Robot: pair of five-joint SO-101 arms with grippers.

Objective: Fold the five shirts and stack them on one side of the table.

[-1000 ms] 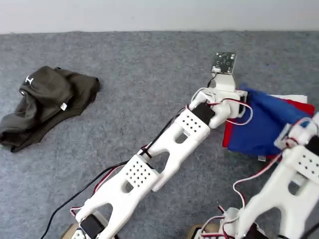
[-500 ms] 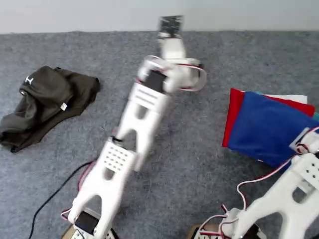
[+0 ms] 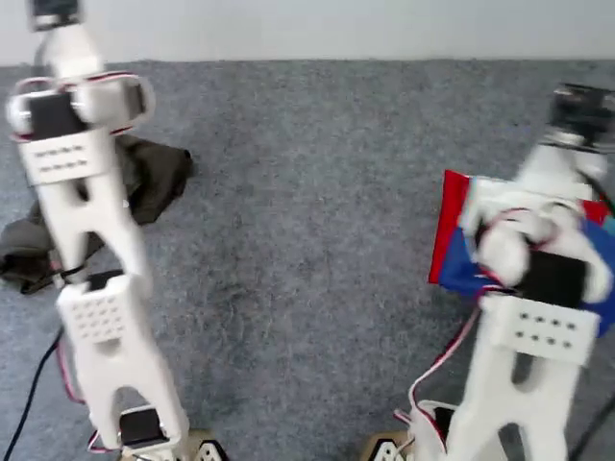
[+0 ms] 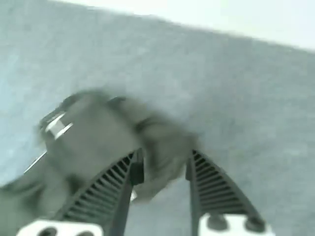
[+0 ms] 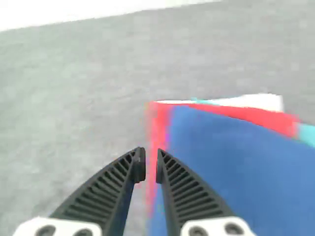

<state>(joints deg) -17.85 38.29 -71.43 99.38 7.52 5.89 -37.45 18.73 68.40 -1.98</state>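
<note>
A crumpled dark olive shirt (image 3: 160, 177) lies at the table's far left, partly hidden by my left arm (image 3: 91, 221), which stands over it. In the left wrist view my left gripper (image 4: 164, 158) is open high above the dark shirt (image 4: 93, 132), nothing between its fingers. At the right lies a stack of folded shirts (image 3: 450, 226): blue on top, with red, white and teal edges showing beneath. My right arm (image 3: 533, 288) covers most of it. My right gripper (image 5: 150, 160) is shut and empty, hovering over the red edge (image 5: 156, 128) of the blue shirt (image 5: 231, 162).
Grey carpet-like cloth (image 3: 307, 221) covers the whole table, with a wide bare stretch between the two arms. A pale wall runs along the far edge. Cables trail from both arm bases at the near edge.
My left arm has swung from the stack at the right across the table to the dark shirt at the far left. My right arm has moved forward over the stack.
</note>
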